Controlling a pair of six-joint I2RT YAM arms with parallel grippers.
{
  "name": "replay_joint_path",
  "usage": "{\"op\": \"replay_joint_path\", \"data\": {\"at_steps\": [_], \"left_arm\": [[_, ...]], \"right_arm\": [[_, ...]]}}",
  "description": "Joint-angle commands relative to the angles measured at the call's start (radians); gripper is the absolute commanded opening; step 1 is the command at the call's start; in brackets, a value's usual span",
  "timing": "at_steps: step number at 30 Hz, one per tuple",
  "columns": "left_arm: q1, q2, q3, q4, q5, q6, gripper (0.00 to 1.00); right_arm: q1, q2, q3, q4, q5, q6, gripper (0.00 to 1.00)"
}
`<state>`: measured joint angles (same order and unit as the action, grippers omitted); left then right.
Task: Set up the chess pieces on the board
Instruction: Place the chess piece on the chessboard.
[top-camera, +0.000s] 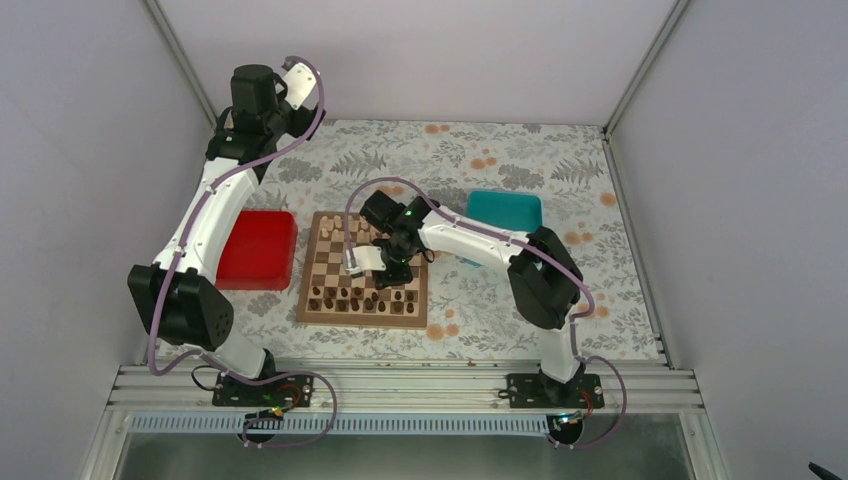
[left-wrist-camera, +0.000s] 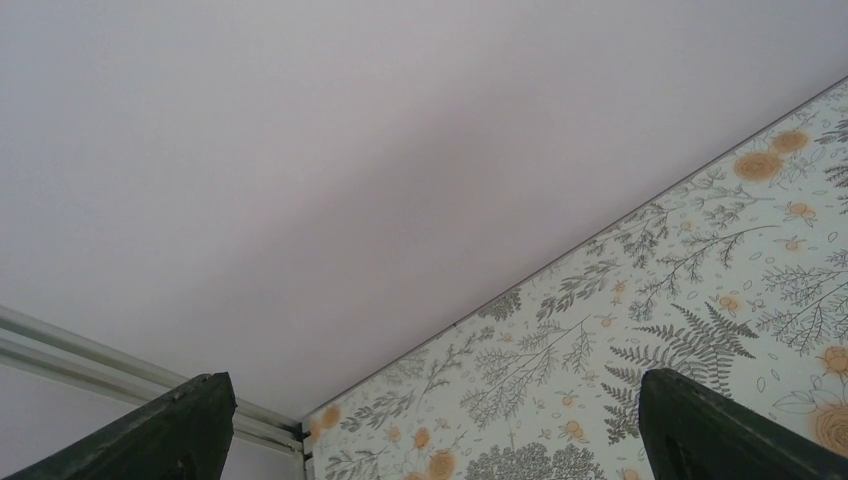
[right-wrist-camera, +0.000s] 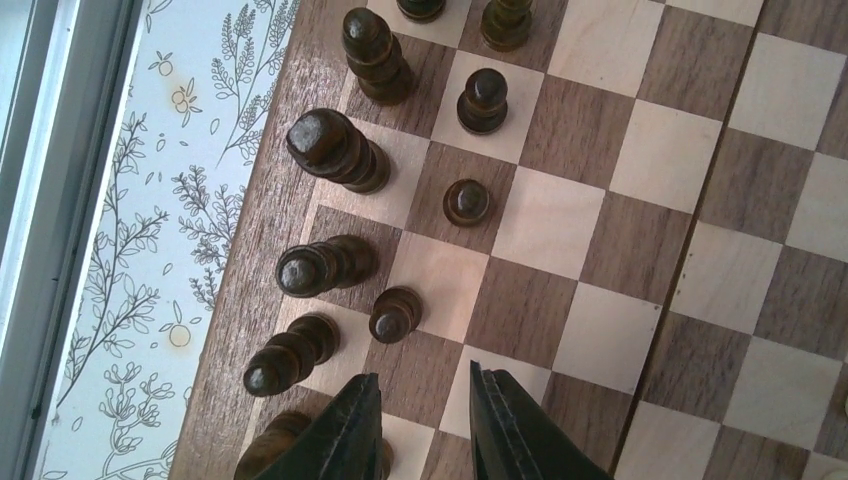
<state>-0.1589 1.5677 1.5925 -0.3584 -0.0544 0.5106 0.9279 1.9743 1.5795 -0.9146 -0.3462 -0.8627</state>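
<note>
The wooden board lies mid-table. Several dark chess pieces stand in two rows along its near edge. My right gripper hovers low over them, open and empty. In the right wrist view its jaws stand a little apart over bare squares of the board, just beside a dark pawn. More dark pawns and taller dark pieces stand along the edge rows. My left gripper is raised at the back left, open and empty, facing the wall.
Pale pieces stand on the board's far side. A red tray lies left of the board and a teal tray at its back right. The right arm stretches over the board's right half. Walls enclose the table.
</note>
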Motion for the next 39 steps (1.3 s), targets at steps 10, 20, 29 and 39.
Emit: {"op": "replay_joint_path", "data": {"at_steps": [10,20,29,39], "left_arm": [[0.006,-0.015,-0.026,0.034,0.012,-0.014,1.0],[0.007,-0.016,-0.027,0.035,0.013,-0.015,1.0],[0.007,-0.019,-0.028,0.035,0.009,-0.015,1.0],[0.007,-0.022,-0.032,0.037,0.009,-0.015,1.0]], "right_arm": [[0.027,0.061,0.055,-0.016,-0.014,-0.01,0.24],[0.044,0.08,0.054,-0.019,-0.022,-0.012,0.24],[0.056,0.093,0.056,-0.021,-0.026,-0.014,0.24],[0.059,0.103,0.05,-0.01,-0.013,-0.013,0.21]]}}
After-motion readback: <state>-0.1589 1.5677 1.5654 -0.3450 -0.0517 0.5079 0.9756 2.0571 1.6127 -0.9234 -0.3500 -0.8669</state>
